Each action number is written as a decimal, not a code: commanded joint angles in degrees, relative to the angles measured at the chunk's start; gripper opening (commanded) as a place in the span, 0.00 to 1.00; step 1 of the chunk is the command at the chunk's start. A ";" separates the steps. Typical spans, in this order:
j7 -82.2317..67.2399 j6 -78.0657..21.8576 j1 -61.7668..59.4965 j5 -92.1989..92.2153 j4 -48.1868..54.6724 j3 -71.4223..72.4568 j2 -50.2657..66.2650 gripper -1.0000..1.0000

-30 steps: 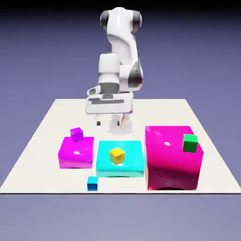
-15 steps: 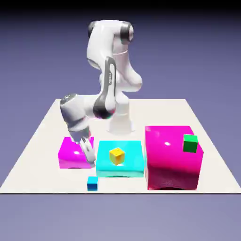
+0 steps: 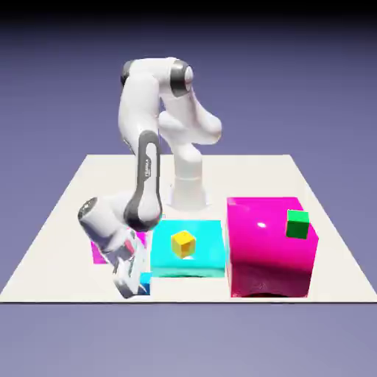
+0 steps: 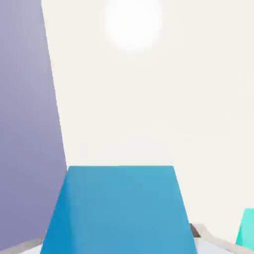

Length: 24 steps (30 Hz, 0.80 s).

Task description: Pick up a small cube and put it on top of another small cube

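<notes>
Exterior view: hand point(image 3: 131, 289), lowered since half a second ago, when it stood above the blue cube point(image 3: 145, 284). Blue cube: at the bench's point(image 3: 339, 283) near edge, between the fingers, which are closed on it. Meaning: grasp apparently made, lift next. Purple cube: hidden.

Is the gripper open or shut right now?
Shut on the blue cube: in the hand view, it fills the space between the finger tips.

The white arm arches from the upper middle of the exterior view down to its lower left, forearm slanting, with the pincer point(image 3: 131, 289) tilted low and closed near the surface point(image 3: 51, 283)
</notes>
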 commanded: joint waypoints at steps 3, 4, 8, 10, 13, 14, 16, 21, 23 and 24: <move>-7.31 -4.90 2.23 -6.81 -3.30 -5.78 -6.23 0.00; -9.78 -6.52 2.97 -9.03 -4.40 -7.70 -8.31 0.00; -19.65 -13.00 5.93 -17.92 -8.80 -15.39 -16.62 0.00; -24.58 -16.24 7.41 -22.37 -11.00 -19.23 -20.77 0.00; -31.98 -21.10 9.63 -29.03 -14.30 -25.00 -27.00 0.00; -34.44 -22.71 10.37 -31.25 -15.40 -26.92 -29.07 0.00; -39.38 -25.95 11.85 -35.70 -17.60 -30.77 -33.23 0.00; -41.96 -19.58 12.19 -36.41 -23.32 -32.37 -31.85 0.00; -42.40 -16.00 12.12 -36.03 -25.70 -32.51 -30.51 0.00; -42.40 -16.00 12.12 -36.03 -25.70 -32.51 -30.51 1.00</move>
